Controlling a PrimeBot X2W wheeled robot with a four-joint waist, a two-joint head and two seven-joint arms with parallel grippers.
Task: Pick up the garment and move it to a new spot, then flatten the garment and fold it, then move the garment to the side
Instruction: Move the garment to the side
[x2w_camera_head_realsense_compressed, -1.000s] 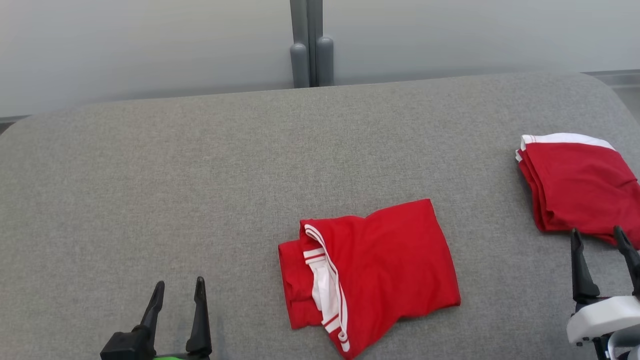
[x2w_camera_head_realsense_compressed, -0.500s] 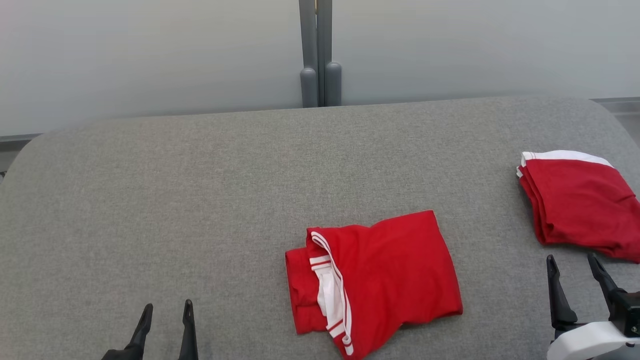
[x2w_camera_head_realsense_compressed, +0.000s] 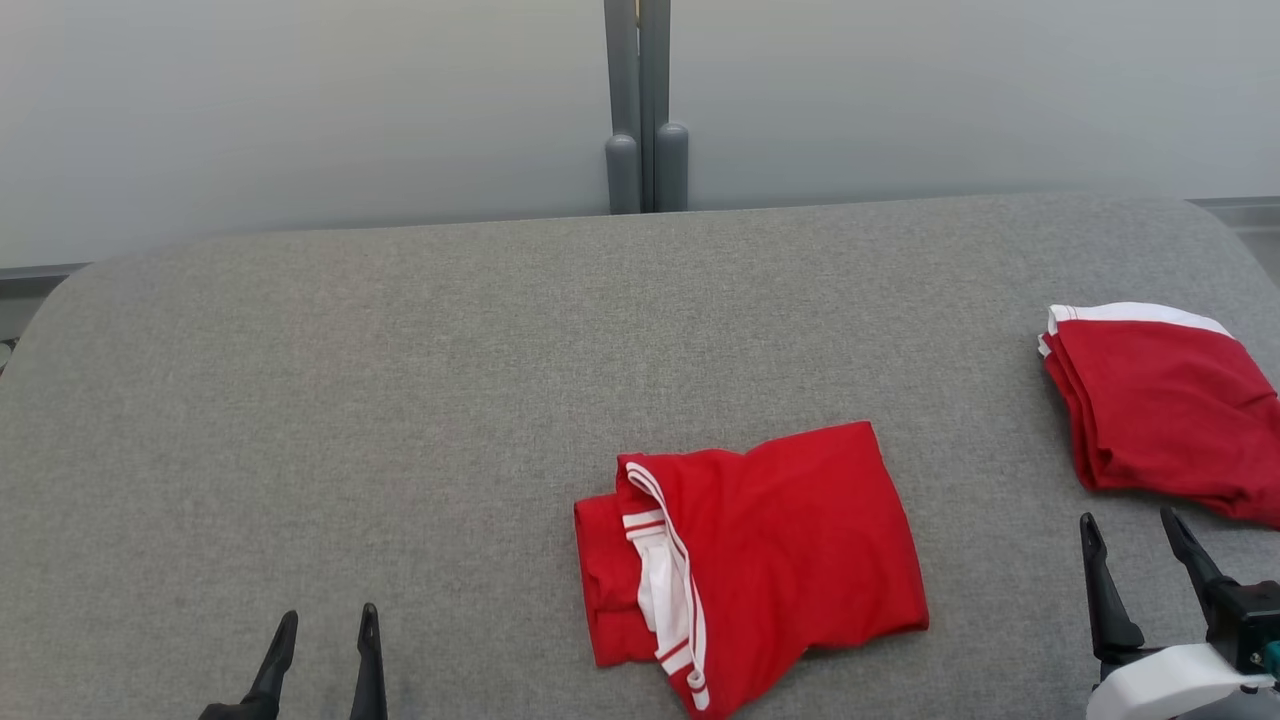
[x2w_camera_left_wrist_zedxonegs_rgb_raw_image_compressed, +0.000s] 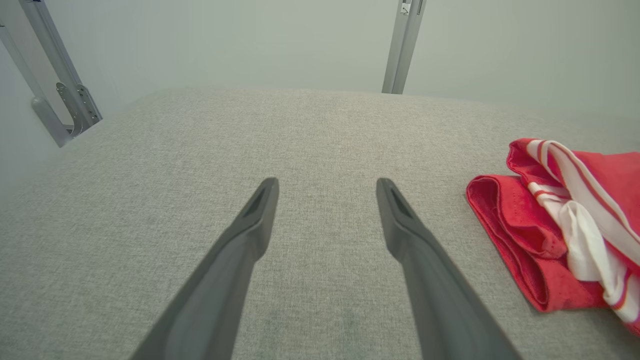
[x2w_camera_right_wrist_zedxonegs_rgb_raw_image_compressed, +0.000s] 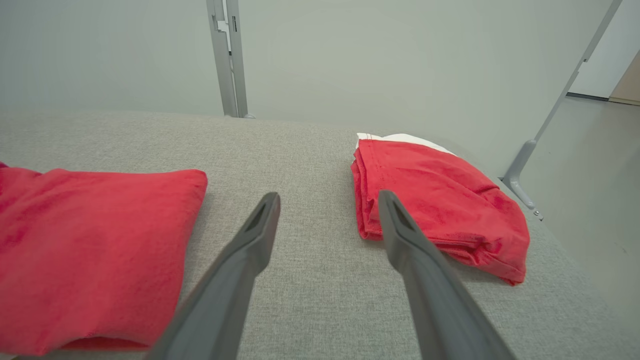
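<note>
A red garment (x2w_camera_head_realsense_compressed: 780, 560) with white striped trim lies loosely folded on the grey table (x2w_camera_head_realsense_compressed: 400, 400), near its front middle. The left wrist view has the garment's trimmed edge (x2w_camera_left_wrist_zedxonegs_rgb_raw_image_compressed: 560, 220) at its right side; the right wrist view has its plain red part (x2w_camera_right_wrist_zedxonegs_rgb_raw_image_compressed: 90, 250) at the left. My left gripper (x2w_camera_head_realsense_compressed: 325, 625) stands open at the lower left, well left of the garment, with nothing between its fingers. My right gripper (x2w_camera_head_realsense_compressed: 1130, 535) stands open at the lower right, between the two red cloths, holding nothing.
A second red garment (x2w_camera_head_realsense_compressed: 1160, 410) with a white edge lies folded at the table's right side, just beyond my right gripper, and appears as a folded stack (x2w_camera_right_wrist_zedxonegs_rgb_raw_image_compressed: 440, 205) in the right wrist view. A grey post (x2w_camera_head_realsense_compressed: 645, 110) stands behind the table. The table's right edge drops to the floor (x2w_camera_right_wrist_zedxonegs_rgb_raw_image_compressed: 590, 165).
The head camera has tilted, so the whole picture has slid down a little. Both grippers have drawn back toward the bottom edge, still open. The garments lie as before.
</note>
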